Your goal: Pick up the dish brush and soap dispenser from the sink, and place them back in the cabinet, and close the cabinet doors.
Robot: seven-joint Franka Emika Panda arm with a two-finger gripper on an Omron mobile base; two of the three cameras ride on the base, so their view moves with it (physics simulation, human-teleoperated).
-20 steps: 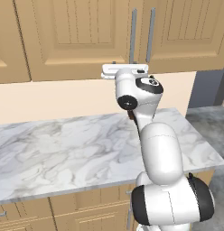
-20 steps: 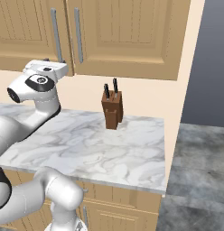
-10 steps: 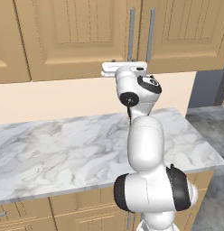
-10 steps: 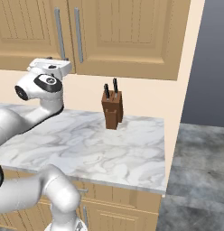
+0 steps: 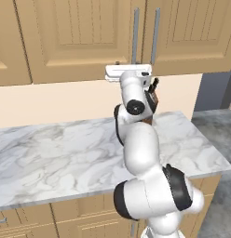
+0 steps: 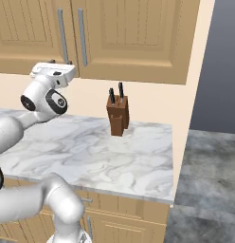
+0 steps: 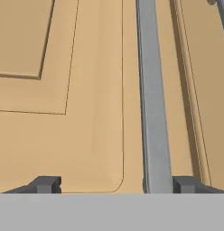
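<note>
1. The cabinet doors [image 5: 94, 37] are both shut, their tan panelled fronts flush side by side above the counter.
2. 2 long vertical silver bar handles run down the inner edges of the doors; the left one [image 5: 135, 36] and the right one [image 5: 156, 36] stand just beside each other in the left base view.
3. The gripper [image 7: 116, 184] is raised to the lower edge of the doors and points straight at the left door's face.
4. In the hand view the 2 dark fingertips stand wide apart with nothing between them but the door panel and the handle's lower end; the right fingertip [image 7: 186, 184] sits just beside the bottom end of the bar handle [image 7: 152, 99], the left fingertip [image 7: 46, 184] lies over the plain panel.
5. I cannot tell whether either fingertip touches the door or the handle.
6. From the right base view the white hand [image 6: 53, 73] sits just under the handles [image 6: 62, 35], at the bottom rail of the cabinet.
7. A brown knife block [image 6: 117, 115] with black handles stands upright on the grey-white marbled counter [image 6: 100, 152], near the back wall and well apart from the hand.
8. In the left base view the knife block [image 5: 152, 93] is mostly hidden behind the arm.
</note>
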